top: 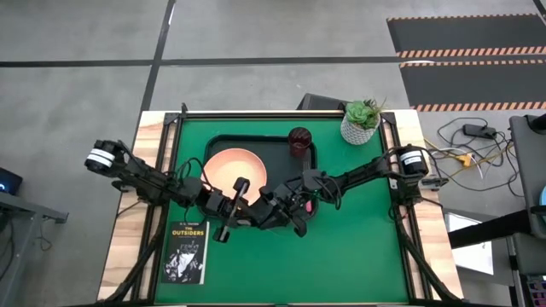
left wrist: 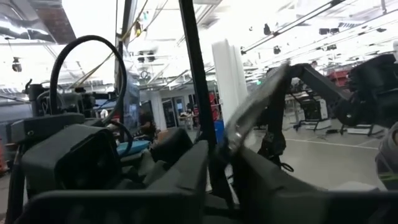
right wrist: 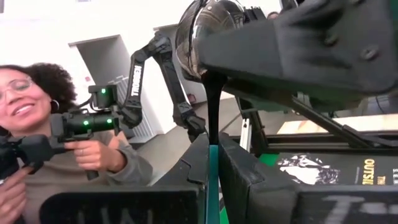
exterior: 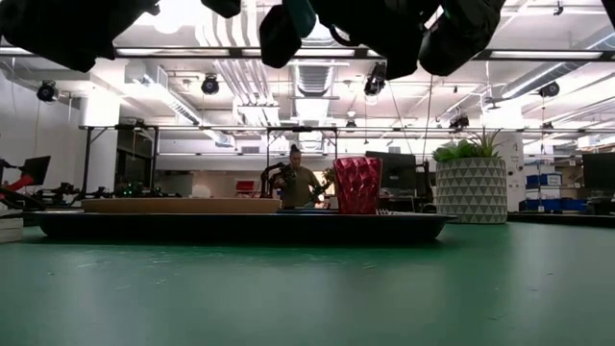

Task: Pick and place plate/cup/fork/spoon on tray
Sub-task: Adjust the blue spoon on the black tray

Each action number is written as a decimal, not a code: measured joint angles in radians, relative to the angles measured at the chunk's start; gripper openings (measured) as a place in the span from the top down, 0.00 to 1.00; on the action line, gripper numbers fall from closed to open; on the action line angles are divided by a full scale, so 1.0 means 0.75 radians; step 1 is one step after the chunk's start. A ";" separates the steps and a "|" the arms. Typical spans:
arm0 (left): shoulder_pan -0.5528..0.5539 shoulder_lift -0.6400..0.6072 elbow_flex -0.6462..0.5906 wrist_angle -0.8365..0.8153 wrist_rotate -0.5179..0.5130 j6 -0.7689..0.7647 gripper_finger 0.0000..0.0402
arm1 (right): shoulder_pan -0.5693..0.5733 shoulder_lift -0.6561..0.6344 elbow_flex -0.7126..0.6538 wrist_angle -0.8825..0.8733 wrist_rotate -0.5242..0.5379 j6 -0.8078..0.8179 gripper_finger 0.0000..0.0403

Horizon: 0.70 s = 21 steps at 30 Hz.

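Right end effector (right wrist: 213, 155) is pinched tight on the light blue handle of the spoon (right wrist: 202, 31). In the right wrist view a sliver of that blue shows between the two dark fingers (right wrist: 186, 168), and the spoon runs away from them to its silver oval bowl. The left end effector (left wrist: 221, 165) is right at that bowl end, its dark body crowding the neck of the spoon. Whether it has actually closed on the spoon cannot be told from these views. The spoon is therefore off the table (top: 358, 247), carried in the air between the two end effectors. In the high view they meet nose to nose just in front of the near edge of the tray (top: 256, 137). In the low view both arms hang at the top of the picture, well above the green surface. On the dark tray the salmon-pink plate (top: 230, 166) lies flat in the left half. The dark red cup (top: 299, 141) stands upright at the far right corner, apart from the plate. Beyond the tray's far right corner, near the cup but off the tray, a white patterned pot with a green plant (top: 360, 126) stands on the table. A black book (top: 185, 251) lies on the table's front left part, beside the left arm. Past the table, in the right wrist view, a person (right wrist: 37, 124) holds a dark handle with small green lights.
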 joint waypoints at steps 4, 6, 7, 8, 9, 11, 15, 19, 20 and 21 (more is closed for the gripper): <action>0.001 -0.011 -0.005 -0.004 -0.002 -0.004 0.98 | -0.011 -0.002 -0.006 0.005 0.001 -0.002 0.97; 0.000 -0.012 -0.006 -0.006 -0.012 -0.008 0.99 | -0.019 -0.002 -0.011 0.008 -0.005 -0.004 0.97; 0.001 -0.013 -0.006 -0.008 -0.024 -0.023 0.99 | -0.025 -0.003 -0.013 0.010 -0.011 -0.003 0.97; 0.001 -0.014 -0.006 -0.009 -0.039 -0.040 0.99 | -0.034 -0.003 -0.014 0.011 -0.026 0.004 0.97; 0.001 -0.014 -0.006 -0.010 -0.057 -0.057 0.99 | -0.044 -0.004 -0.014 0.010 -0.044 0.016 0.97; 0.001 -0.014 -0.006 -0.009 -0.093 -0.072 1.00 | -0.063 -0.008 -0.015 0.010 -0.072 0.046 0.96; 0.001 -0.016 -0.010 -0.003 -0.164 -0.075 1.00 | -0.102 -0.023 -0.019 -0.007 -0.110 0.071 0.91; 0.001 -0.016 -0.010 -0.009 -0.224 -0.079 1.00 | -0.147 -0.060 -0.022 -0.087 -0.150 0.071 0.81; 0.001 -0.016 -0.010 -0.013 -0.248 -0.095 1.00 | -0.163 -0.077 -0.022 -0.130 -0.169 0.071 0.78; 0.002 -0.016 -0.010 -0.019 -0.262 -0.115 1.00 | -0.177 -0.097 -0.023 -0.179 -0.184 0.068 0.76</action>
